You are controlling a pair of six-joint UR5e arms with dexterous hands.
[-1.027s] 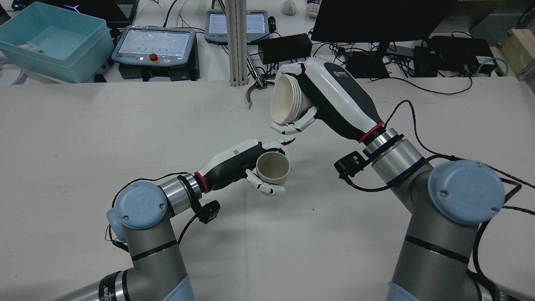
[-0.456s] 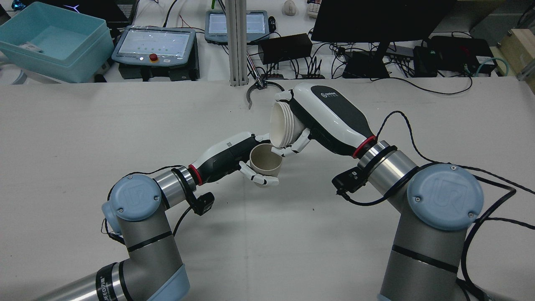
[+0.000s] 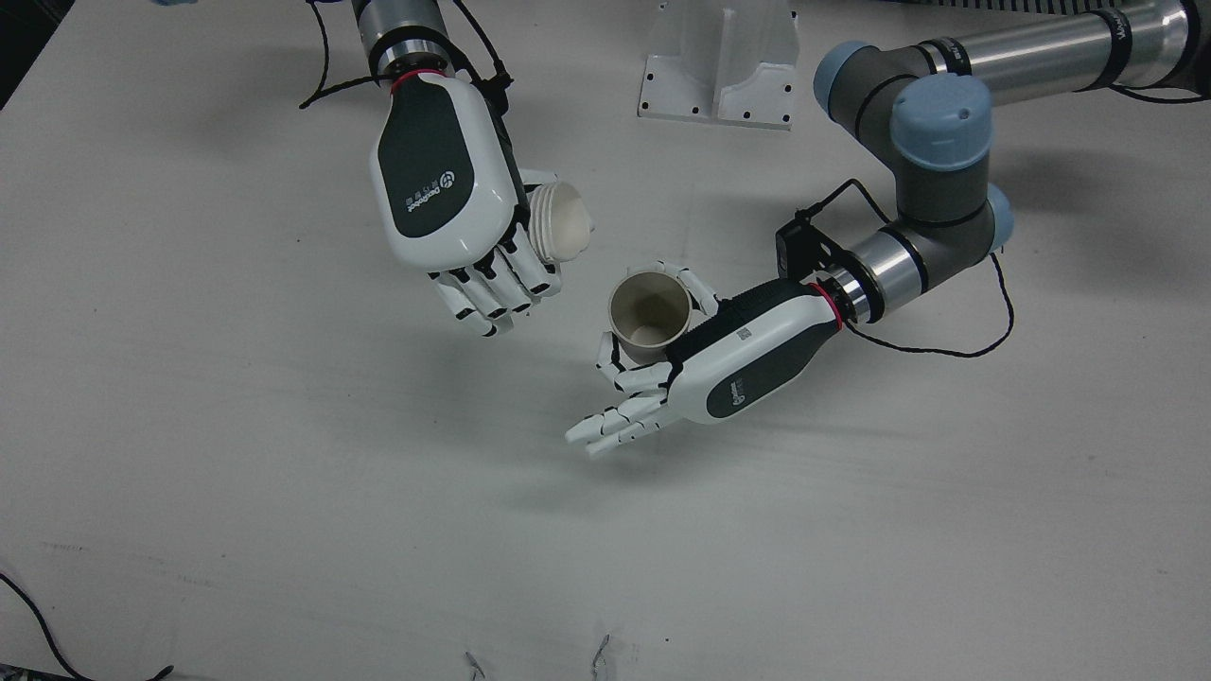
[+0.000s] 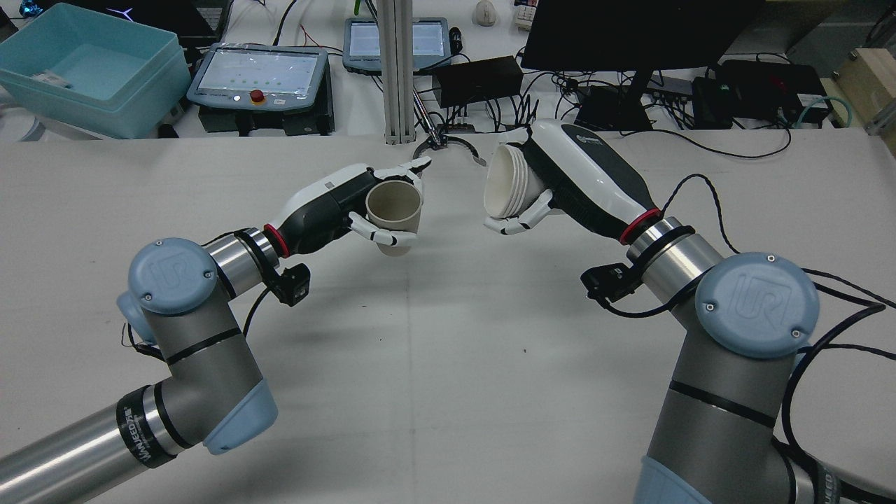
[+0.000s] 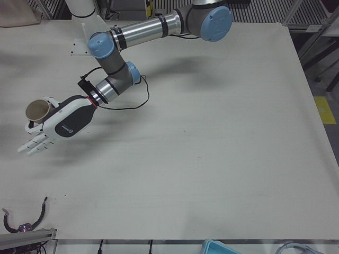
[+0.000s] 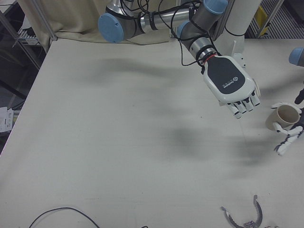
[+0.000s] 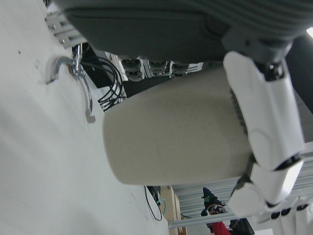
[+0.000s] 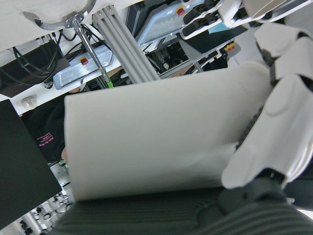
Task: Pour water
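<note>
The two hands have drawn apart: the left hand (image 4: 329,210) grips the upright tan paper cup (image 4: 394,210), the right hand (image 4: 581,175) clasps the tilted white ribbed cup (image 4: 505,183); pouring looks finished.

Embossed "UR" logo on right arm's blue joint cap (image 4: 757,305) at 4 o'clock in rear view, same logo on left arm's joint cap (image 4: 173,275) at 8 o'clock, hand-back brand marks and grey band lettering too small to read

Beige cup (image 4: 394,208) upright — white cup (image 4: 505,183) tipped sideways.
</note>
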